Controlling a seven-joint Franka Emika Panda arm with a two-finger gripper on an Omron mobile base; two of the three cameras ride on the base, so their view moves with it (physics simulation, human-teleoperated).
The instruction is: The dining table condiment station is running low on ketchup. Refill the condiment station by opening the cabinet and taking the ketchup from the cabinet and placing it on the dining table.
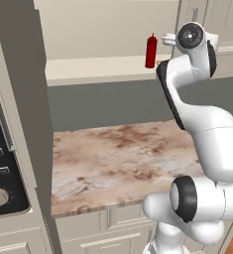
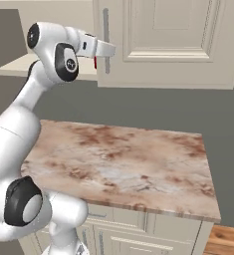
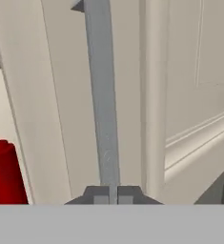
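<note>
The white arm's two-finger gripper (image 3: pixel 112 194) is closed on the long vertical silver bar handle (image 3: pixel 103 95) of the cream-beige raised-panel door of the upper wall cabinet (image 2: pixel 188 45); in the hand view both dark finger tips sit pressed together at the handle's lower end. In the right base view the hand reaches that same handle at the door's left edge.

The small all-red plastic squeeze bottle of ketchup (image 1: pixel 150 51) stands upright on the pale cabinet shelf (image 1: pixel 88 69), near the shelf's front edge and just beside the hand. In the hand view it shows past the door's edge, so this part of the cabinet is already exposed.

Below lies a pinkish-brown marbled stone counter (image 2: pixel 123 159), bare on top.

By my judgement the task is in its first stage: the handle is gripped and the door is being dealt with. Still left are letting go of the handle, grasping the bottle, lifting it off the shelf, driving to the dining table and setting it down.
</note>
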